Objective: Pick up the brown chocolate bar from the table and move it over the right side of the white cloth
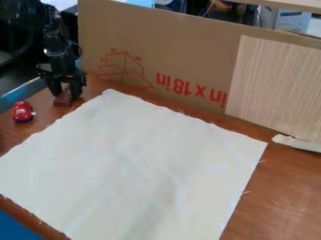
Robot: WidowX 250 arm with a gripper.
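Observation:
The black gripper [65,91] hangs low at the upper left, over the wooden table beside the far-left corner of the cloth. A small dark reddish-brown block [63,99] is right at its lower end; whether the block is held or rests on the table cannot be made out. Left of the gripper and nearer the camera, a red toy car [22,111] stands on the table. A cream-white cloth [144,164] with frayed edges lies spread out, with faint creases.
Behind the cloth stands a cardboard panel [182,56] with red print, like a wall. A light wood-grain board [276,84] leans at the right, and a pale strip [298,143] lies at its foot. Brown table surface [285,197] borders the cloth on the right.

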